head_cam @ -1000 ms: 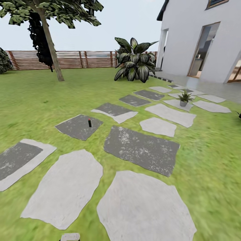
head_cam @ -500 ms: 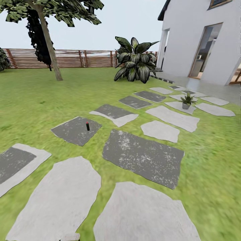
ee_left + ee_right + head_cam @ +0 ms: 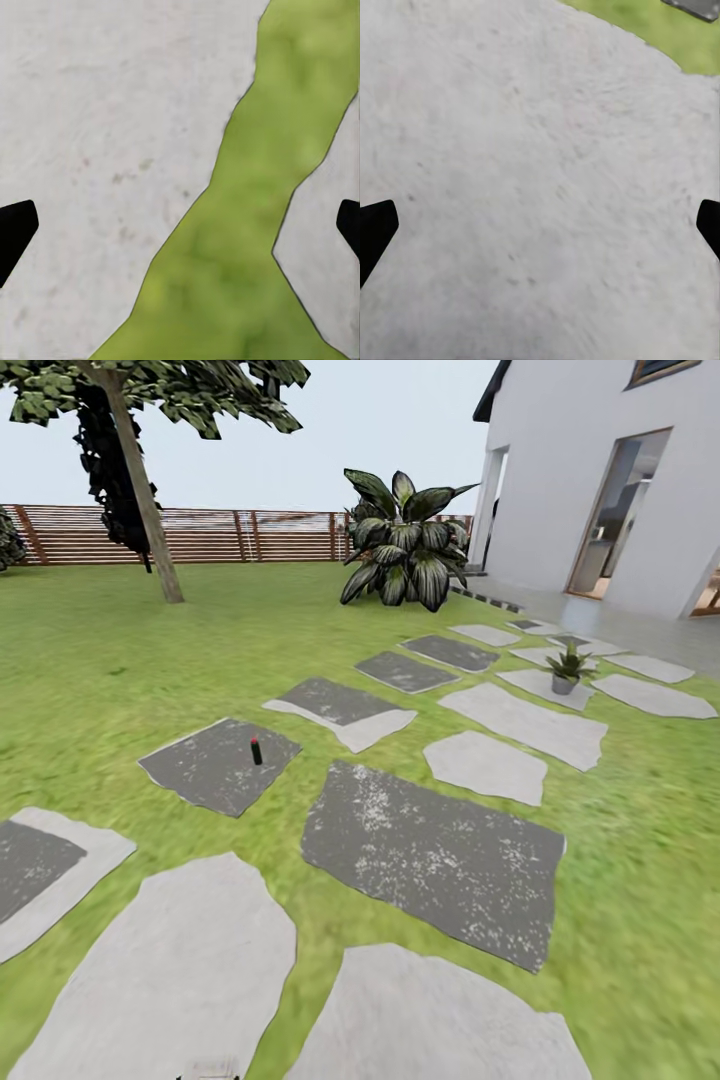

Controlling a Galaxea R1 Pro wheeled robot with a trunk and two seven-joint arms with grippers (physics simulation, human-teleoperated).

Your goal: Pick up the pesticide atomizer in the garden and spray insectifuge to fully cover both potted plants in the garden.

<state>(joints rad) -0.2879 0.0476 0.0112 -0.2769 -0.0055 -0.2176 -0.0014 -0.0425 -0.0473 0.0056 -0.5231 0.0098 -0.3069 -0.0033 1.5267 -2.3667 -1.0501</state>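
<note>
Since a second ago your whole view has rolled forward over the paving, no object itself moving. Both grippers, left gripper [image 3: 180, 225] and right gripper [image 3: 540, 225], hang wide apart and empty over pale stone. Nothing's done yet: pesticide atomizer [image 3: 256, 750] stands upright on a dark stepping stone [image 3: 200, 770] ahead-left, one potted plant [image 3: 568, 668] far right, unsprayed.

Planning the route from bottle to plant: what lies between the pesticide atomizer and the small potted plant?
In the head view, stepping stones and strips of lawn lie between the pesticide atomizer and the potted plant; nothing upright stands between them.
</note>
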